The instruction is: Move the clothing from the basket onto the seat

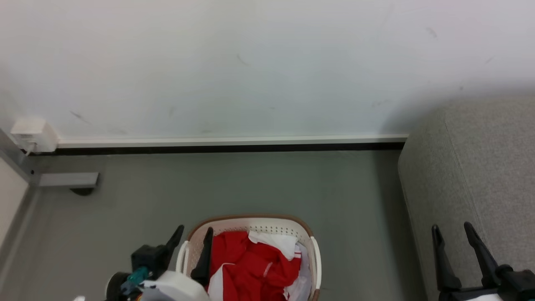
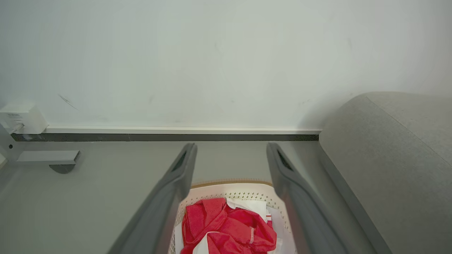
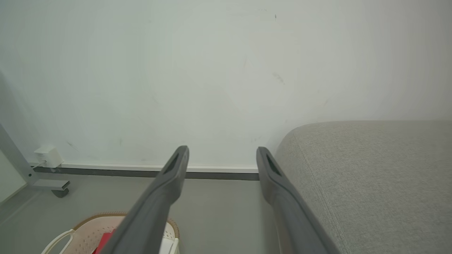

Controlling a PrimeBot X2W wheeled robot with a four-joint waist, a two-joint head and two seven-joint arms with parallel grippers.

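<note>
The cream basket (image 1: 255,222) with a brown rim stands on the grey floor at the bottom centre of the head view. Red clothing (image 1: 246,263) with white trim lies piled inside it, and the same clothing (image 2: 226,225) shows in the left wrist view. My left gripper (image 1: 193,234) is open above the basket's left rim, one finger over the clothing, one outside the rim. My right gripper (image 1: 453,230) is open over the front edge of the grey seat (image 1: 480,167). The seat (image 3: 370,183) and the basket (image 3: 88,229) both show in the right wrist view.
A white wall with a dark skirting strip runs across the back. A white socket box (image 1: 31,133) and a grey metal frame foot (image 1: 69,180) sit at the far left. Open grey floor lies between the basket and the wall.
</note>
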